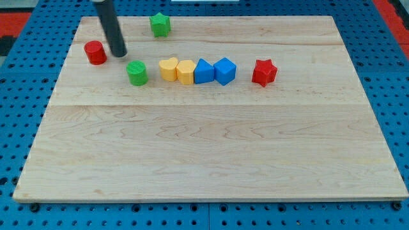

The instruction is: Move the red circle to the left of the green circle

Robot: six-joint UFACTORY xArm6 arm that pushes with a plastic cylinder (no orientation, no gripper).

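Note:
The red circle [95,52] sits near the board's upper left. The green circle [137,73] lies to its lower right, a gap apart. My tip [119,54] rests on the board just right of the red circle, close to it, and up and left of the green circle. The dark rod rises from the tip toward the view's top.
A green star [160,25] sits near the top edge. Right of the green circle runs a row: yellow heart [168,68], yellow hexagon-like block [186,71], blue block [203,71], blue cube [224,70]. A red star [263,72] lies further right. The wooden board [211,153] sits on blue pegboard.

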